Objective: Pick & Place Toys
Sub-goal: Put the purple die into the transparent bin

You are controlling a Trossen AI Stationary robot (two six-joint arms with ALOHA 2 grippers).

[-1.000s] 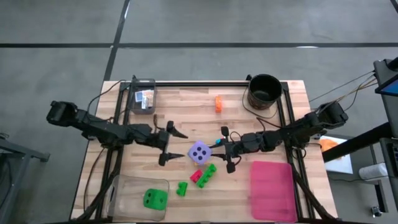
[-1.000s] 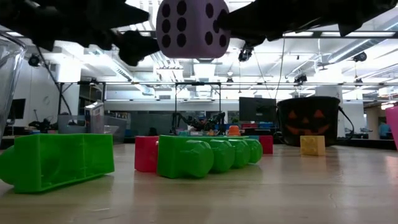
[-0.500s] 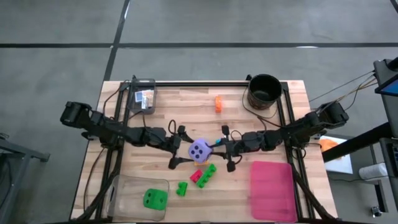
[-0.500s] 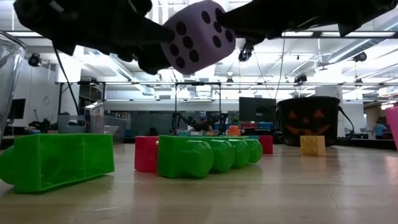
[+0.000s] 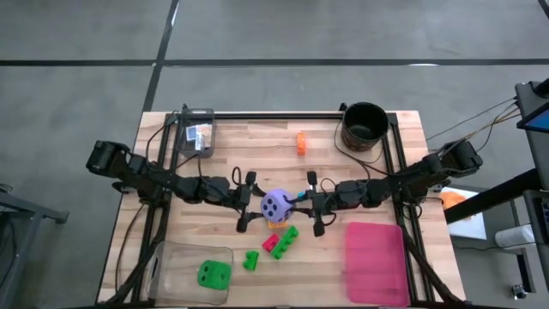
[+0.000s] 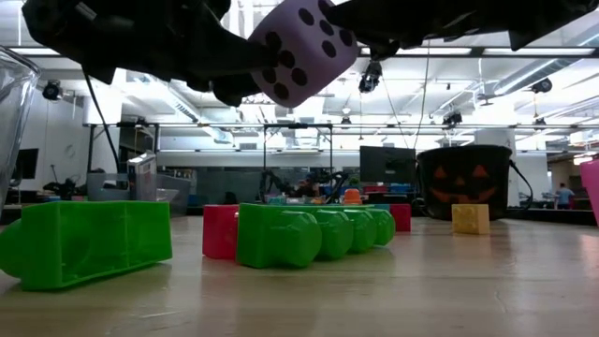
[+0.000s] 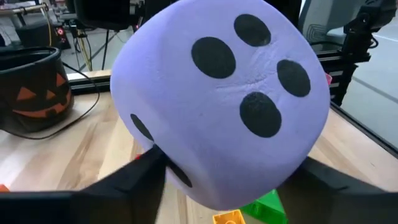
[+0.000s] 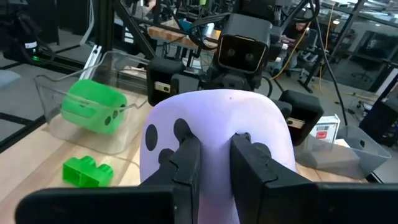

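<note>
A soft purple die with black dots (image 5: 274, 206) hangs above the table's middle, clear of the wood; it also shows in the low view (image 6: 299, 47). My right gripper (image 5: 297, 204) is shut on it from the table's right side. My left gripper (image 5: 250, 203) is open at the die's left side, one finger on either side of it (image 7: 217, 106). A green die (image 5: 214, 274) lies in a clear tub. Green bricks (image 5: 287, 238) and a red brick (image 5: 270, 244) rest on the table below the purple die. My right gripper pinches the purple die's right face (image 8: 214, 134) between its two fingers (image 8: 186, 162), which stand close together with a little of the soft face between them. The fingers come level from the table's right. The die is lifted clear and sits tilted. My left gripper's open fingers (image 7: 134, 177) stand at the die's two sides; I cannot tell whether they touch it.
A black bucket (image 5: 364, 124) stands at the far right, a flat pink tray (image 5: 374, 262) lies at the near right, and a clear tub (image 5: 176, 262) at the near left. A small bin with card packs (image 5: 198, 133) is at the far left. An orange brick (image 5: 302, 142) lies far centre.
My left gripper has gone toward the table's right, up to the purple die, closing partway, and now has a finger on each side of it. The die has turned about in my right gripper's hold and now sits tilted, still clear of the table.
</note>
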